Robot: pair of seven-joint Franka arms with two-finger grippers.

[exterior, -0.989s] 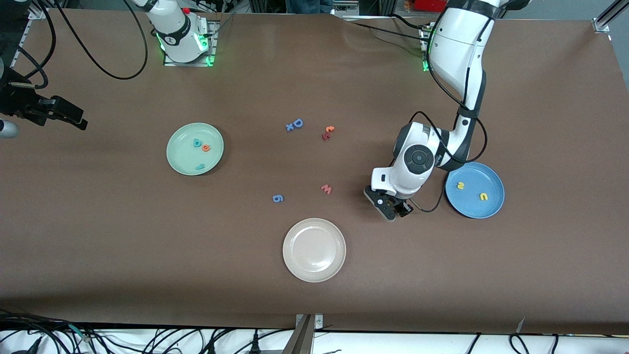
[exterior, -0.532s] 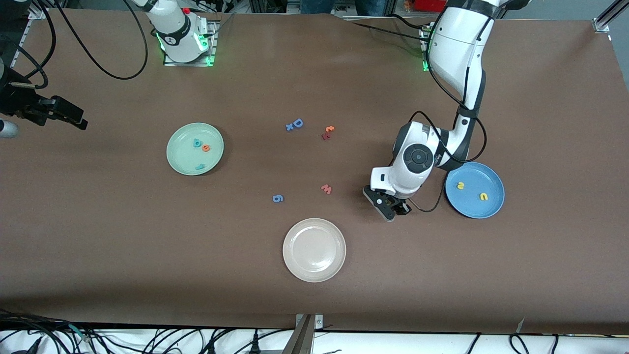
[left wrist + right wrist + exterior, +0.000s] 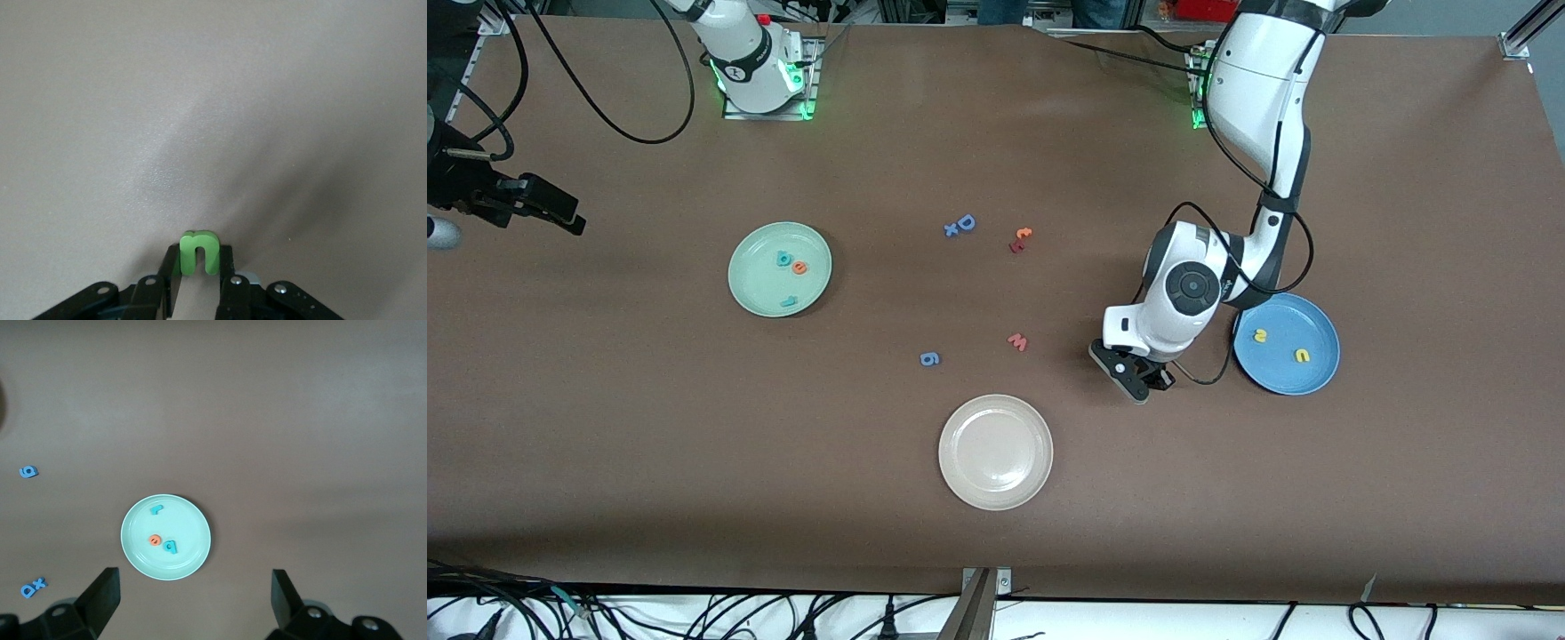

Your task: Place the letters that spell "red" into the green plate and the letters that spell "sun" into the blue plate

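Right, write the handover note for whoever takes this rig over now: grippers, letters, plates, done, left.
Left gripper: shut on the green n, low over the table beside the blue plate.
Right gripper: open, waiting high over the table's left edge, left of the green plate.
Done: teal r, orange e and teal d lie in the green plate; yellow s and yellow u lie in the blue plate.
Left: carry the green n into the blue plate and release it.

Clearance around the left gripper (image 3: pixel 1138 380)
Bare table (image 3: pixel 1183 462) on all sides; blue plate (image 3: pixel 1307 378) near toward the left arm's end, pink "w" (image 3: pixel 1018 341) and beige-white plate (image 3: pixel 996 493) nearby.
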